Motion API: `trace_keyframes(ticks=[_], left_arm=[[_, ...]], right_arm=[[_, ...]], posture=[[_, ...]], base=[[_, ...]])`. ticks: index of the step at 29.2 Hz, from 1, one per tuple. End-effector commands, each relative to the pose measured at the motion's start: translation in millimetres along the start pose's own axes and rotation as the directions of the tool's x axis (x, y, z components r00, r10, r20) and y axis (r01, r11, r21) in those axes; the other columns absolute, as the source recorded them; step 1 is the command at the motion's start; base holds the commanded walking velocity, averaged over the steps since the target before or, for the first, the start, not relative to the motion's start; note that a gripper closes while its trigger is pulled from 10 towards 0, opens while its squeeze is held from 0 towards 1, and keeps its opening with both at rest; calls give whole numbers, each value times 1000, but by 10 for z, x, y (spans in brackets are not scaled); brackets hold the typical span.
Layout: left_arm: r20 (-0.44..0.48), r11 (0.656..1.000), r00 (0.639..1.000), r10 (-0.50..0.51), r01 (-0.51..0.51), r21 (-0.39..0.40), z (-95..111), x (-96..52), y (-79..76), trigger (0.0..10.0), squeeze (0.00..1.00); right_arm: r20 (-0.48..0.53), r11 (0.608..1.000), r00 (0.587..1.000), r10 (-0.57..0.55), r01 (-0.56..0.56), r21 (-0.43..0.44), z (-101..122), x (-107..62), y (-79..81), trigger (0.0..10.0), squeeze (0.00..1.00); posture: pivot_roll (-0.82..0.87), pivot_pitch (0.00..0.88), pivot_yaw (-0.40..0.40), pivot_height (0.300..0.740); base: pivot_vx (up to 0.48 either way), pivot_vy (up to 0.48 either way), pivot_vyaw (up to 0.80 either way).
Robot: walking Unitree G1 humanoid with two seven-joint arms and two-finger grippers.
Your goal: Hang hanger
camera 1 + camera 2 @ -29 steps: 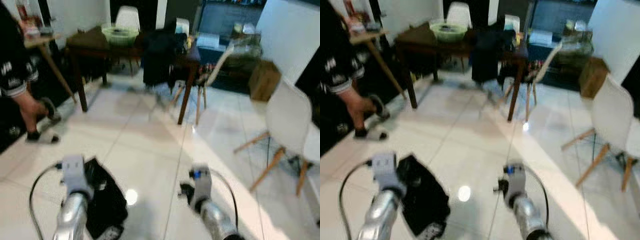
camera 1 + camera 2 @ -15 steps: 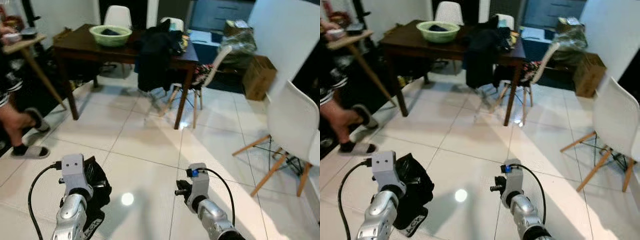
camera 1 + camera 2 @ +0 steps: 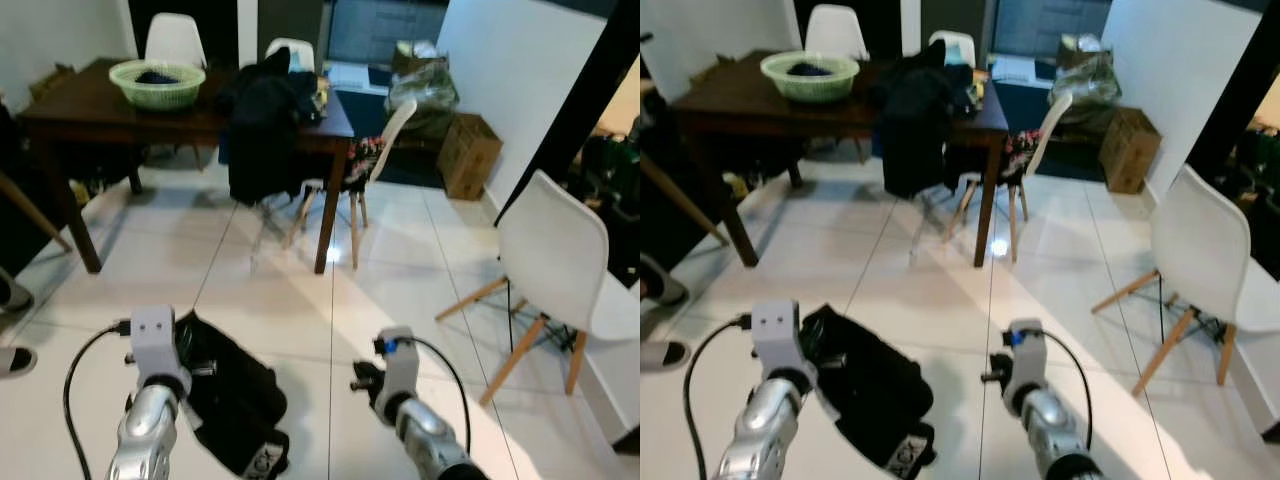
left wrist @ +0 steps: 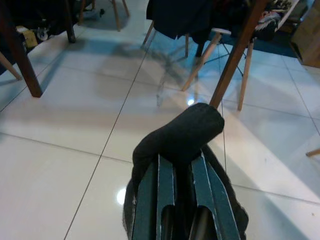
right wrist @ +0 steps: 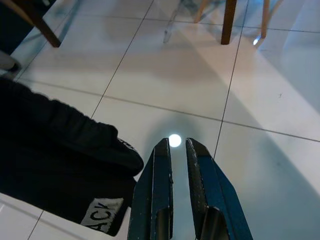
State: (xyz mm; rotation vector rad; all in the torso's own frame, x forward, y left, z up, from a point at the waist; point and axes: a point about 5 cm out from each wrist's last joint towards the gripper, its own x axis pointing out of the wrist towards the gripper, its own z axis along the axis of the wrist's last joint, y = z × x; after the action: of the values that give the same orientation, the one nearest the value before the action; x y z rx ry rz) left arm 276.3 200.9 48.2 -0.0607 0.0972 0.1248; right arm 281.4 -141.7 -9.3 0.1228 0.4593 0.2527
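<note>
My left gripper (image 4: 179, 162) is shut on a black garment (image 4: 182, 131) that is draped over its fingertips. In the head views the garment (image 3: 235, 400) hangs from the left arm (image 3: 152, 352) low over the white tiled floor, with a white label near its lower end. My right gripper (image 5: 174, 146) is held beside it over the tiles. Its two fingers are shut with only a thin slit between them and nothing in it. The right arm (image 3: 392, 372) is level with the left. I cannot make out a hanger.
Ahead stands a dark wooden table (image 3: 60, 108) bearing a green basket (image 3: 157, 82), with a black jacket (image 3: 262, 120) hung at its right end and a chair (image 3: 372, 160) beside it. A white chair (image 3: 552, 250) is at the right, a cardboard box (image 3: 467, 155) behind. A person's foot (image 3: 10, 298) is at far left.
The whole view has swung to the right, so the person has slid almost out at the left. The garment stays in the left gripper and now spreads more toward the right arm.
</note>
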Motion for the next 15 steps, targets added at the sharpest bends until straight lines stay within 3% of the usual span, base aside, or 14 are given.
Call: trace_keyframes(ticks=[1, 15], left_arm=[[22, 1000, 1000, -14, 14, 2, 48, 19, -38, 10000, 0], [30, 1000, 999, -14, 14, -3, 67, 33, -46, 10000, 0]], right_arm=[[0, 1000, 1000, -6, 6, -7, 11, -3, -25, 10000, 0], [17, 1000, 1000, 0, 0, 2, 59, 16, -17, 10000, 0]], posture=[[-31, 0, -93, 740], [-26, 0, -94, 740]], base=[[394, 0, 0], [391, 0, 0]])
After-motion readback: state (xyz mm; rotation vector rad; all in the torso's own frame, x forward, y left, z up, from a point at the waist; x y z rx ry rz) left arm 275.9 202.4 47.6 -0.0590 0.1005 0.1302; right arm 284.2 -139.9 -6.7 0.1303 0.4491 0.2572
